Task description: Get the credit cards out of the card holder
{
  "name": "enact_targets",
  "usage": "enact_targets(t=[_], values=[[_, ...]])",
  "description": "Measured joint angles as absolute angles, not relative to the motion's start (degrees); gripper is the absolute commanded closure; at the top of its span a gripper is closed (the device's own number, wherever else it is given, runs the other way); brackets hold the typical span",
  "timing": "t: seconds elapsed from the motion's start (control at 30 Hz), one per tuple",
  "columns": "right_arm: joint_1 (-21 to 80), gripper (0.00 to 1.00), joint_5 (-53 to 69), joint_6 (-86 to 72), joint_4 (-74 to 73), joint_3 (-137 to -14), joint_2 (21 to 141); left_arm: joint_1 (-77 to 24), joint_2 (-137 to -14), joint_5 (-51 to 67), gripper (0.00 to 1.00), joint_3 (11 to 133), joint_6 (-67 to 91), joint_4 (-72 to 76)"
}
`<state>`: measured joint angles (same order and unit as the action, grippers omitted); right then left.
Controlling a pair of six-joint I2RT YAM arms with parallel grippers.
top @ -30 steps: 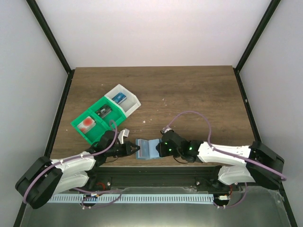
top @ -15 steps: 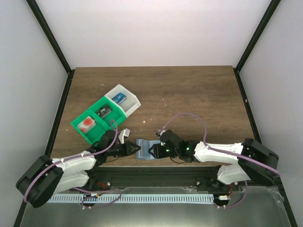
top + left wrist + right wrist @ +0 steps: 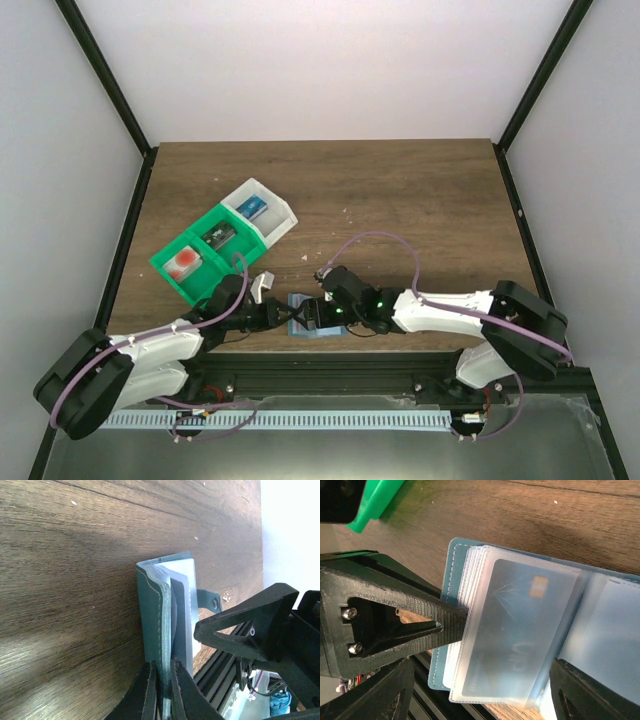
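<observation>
Reaching further across than a second ago, the right claw [image 3: 512, 650] is spreading its jaws wide and is straddling the fanned clear sleeves [image 3: 470, 580] of the card holder [image 3: 150, 615], which is lying open on the surface [image 3: 75, 555] directly beneath it. Facing it, the left claw [image 3: 161, 672] is clamping the holder's teal cover between closed fingers, pinning it down. One card [image 3: 520, 625] is showing through the top sleeve between the right claw's fingers. It is probably thin, stiff and slick while the sleeves are floppy, so pinching the card's edge at the sleeve's mouth is looking like the safest hold.
</observation>
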<state>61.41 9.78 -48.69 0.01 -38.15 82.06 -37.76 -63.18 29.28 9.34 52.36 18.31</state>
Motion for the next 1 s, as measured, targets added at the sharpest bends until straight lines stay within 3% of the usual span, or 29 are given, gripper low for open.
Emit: enact_targets(t=[0.53,1.0], values=[[62.6,0.29,7.0,-48.7,-5.7,-41.2,87.1,-37.8,-61.7,29.6,1.0,9.3,54.0,18.1],[62.9,0.31,-0.1,-48.7,-12.4,-42.0,84.0,-37.8,-62.0,29.6,1.0,9.3,53.8,18.1]])
